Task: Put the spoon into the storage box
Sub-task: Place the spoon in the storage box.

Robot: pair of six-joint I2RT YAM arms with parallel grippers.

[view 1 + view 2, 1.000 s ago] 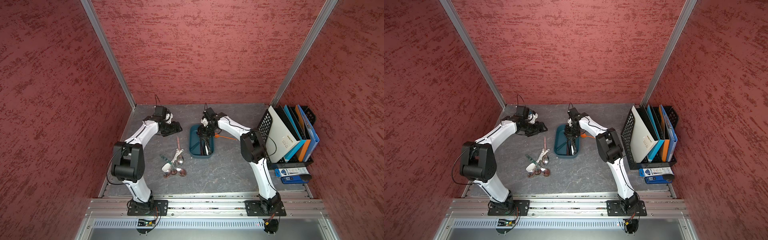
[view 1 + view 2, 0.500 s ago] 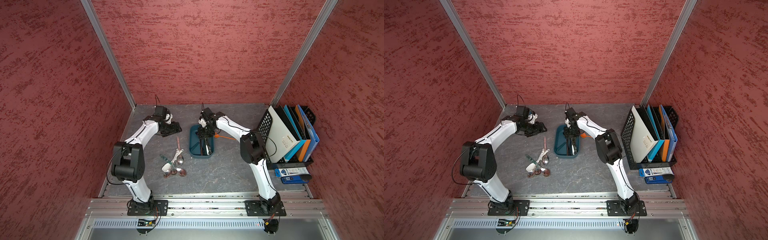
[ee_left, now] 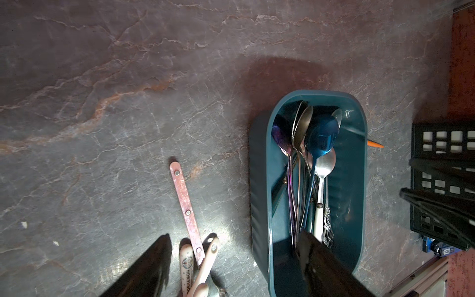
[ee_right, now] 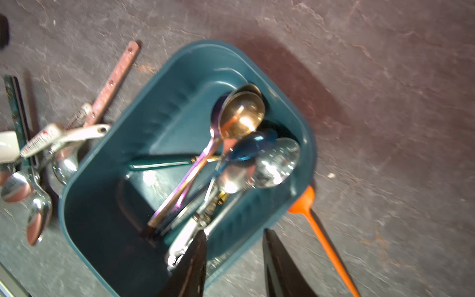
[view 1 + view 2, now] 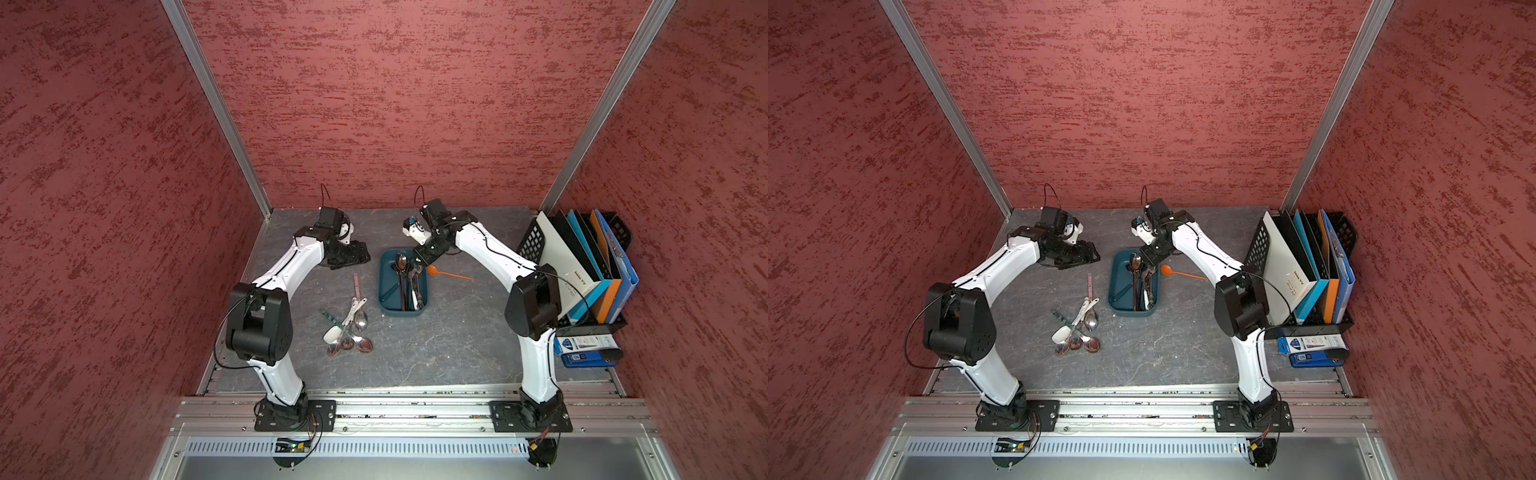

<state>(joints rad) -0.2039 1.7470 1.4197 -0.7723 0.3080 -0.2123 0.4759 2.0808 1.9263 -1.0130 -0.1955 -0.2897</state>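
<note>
Spoons (image 4: 232,177) lie bundled along one long side of the storage box (image 4: 167,110), a dark teal tray standing mid-worktop (image 5: 436,345), bowls toward its far end. The right wrist view separates them: a gold bowl (image 4: 243,114), a blue spoon (image 4: 253,147), a large silver bowl (image 4: 279,162), an iridescent purple handle (image 4: 185,185), and a teal handle (image 4: 159,163) lying crosswise on the otherwise bare half of the floor. That view is smeared, so the handle ends blur together. In both top views the bundle reads as a dark strip with one bright bowl. An orange spoon (image 5: 434,270) lies outside on the worktop, its bowl against the box's wall on the right arm's side; the wall hides part of it, and contact cannot be judged. A loose heap of spoons (image 5: 349,328) sits on the worktop near the box, toward the left arm, with a pink riveted handle (image 3: 186,203) sticking out, sharp only from the left wrist. The right fingers (image 4: 195,264) stand apart with nothing between them, one over the box's inside, one over the worktop outside. The left fingers (image 3: 326,270) are spread wide and empty; one hides the handle ends in the box. A black mesh file rack (image 5: 619,232) at the right edge holds upright folders (image 5: 559,249); the left wrist catches only its corner.
</note>
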